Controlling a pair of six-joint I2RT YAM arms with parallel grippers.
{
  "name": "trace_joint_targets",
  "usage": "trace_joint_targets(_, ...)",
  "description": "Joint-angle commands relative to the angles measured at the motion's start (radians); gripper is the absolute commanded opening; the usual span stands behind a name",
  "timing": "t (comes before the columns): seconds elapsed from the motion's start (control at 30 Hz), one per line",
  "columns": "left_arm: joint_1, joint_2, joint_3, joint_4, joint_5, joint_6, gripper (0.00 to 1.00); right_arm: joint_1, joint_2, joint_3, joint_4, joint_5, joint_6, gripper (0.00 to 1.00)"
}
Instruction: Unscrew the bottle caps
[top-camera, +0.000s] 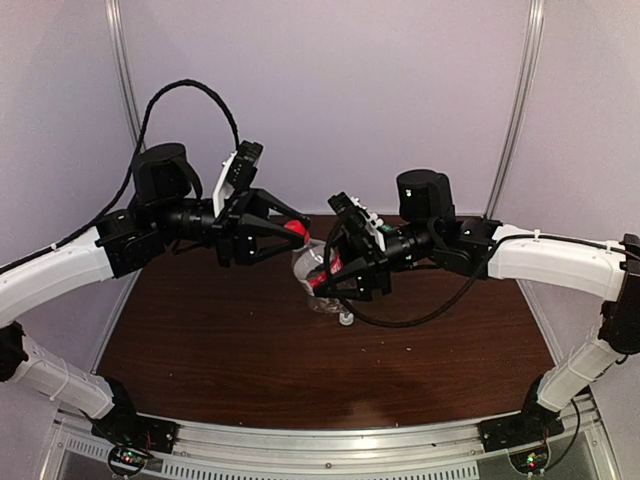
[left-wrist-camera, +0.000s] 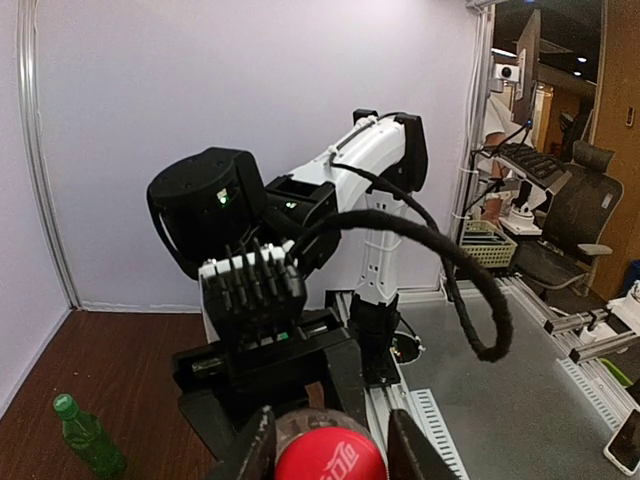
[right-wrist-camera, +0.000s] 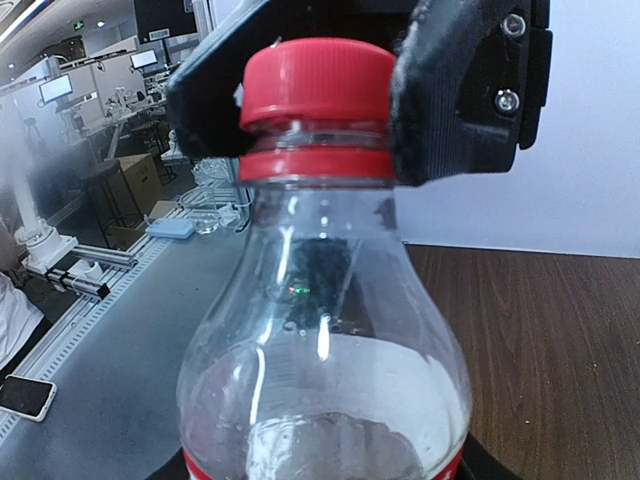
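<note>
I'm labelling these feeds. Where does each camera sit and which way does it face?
Top external: above and behind the bases, looking down on the table; left arm and right arm show.
Left wrist: on the left arm, looking along the left claw at the red cap; right arm beyond.
Right wrist: on the right arm, facing the bottle neck; left claw's fingers flank the cap.
All three share the red cap.

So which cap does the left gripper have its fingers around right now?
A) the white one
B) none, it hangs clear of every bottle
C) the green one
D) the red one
D: in both wrist views the left gripper has its fingers on either side of the red cap, which sits on the clear bottle held by the right gripper.
</note>
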Motion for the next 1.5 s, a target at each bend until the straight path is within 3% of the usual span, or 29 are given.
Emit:
trace_joint_targets(0.0,0.005,-0.005,0.007,0.068,0.021,-0.017,0.34,-0.009,-0.001,0.02,0.017,-0.006,0.012,0.56)
trace_joint_targets(0.2,0.005,-0.01,0.01,0.076,-0.064,-0.061,0.22,-0.014,-0.018,0.008,0.006,0.117,0.005,0.54)
trace_joint_targets(0.57,-0.026,0.014,0.03,0.064,-0.633,-0.289,0.15,0.009,-0.075,-0.073,0.124,0.683,0.032,0.52)
trace_joint_targets(0.77,-0.041,0.065,0.075,0.017,-0.776,-0.316,0.17,0.074,-0.081,-0.119,0.208,0.947,-0.033,0.52)
trace_joint_targets(0.9,-0.041,0.08,0.077,0.014,-0.805,-0.321,0.24,0.095,-0.081,-0.134,0.224,1.008,-0.047,0.52)
trace_joint_targets(1.07,-0.04,0.076,0.07,0.028,-0.761,-0.291,0.38,0.096,-0.082,-0.135,0.207,0.972,-0.054,0.53)
trace_joint_targets(1.3,-0.038,0.038,0.056,0.011,-0.683,-0.226,0.64,0.09,-0.121,-0.156,0.167,0.817,-0.09,0.54)
trace_joint_targets(1.47,-0.021,-0.026,0.02,0.024,-0.516,-0.131,0.8,0.066,-0.148,-0.153,0.105,0.644,-0.098,0.54)
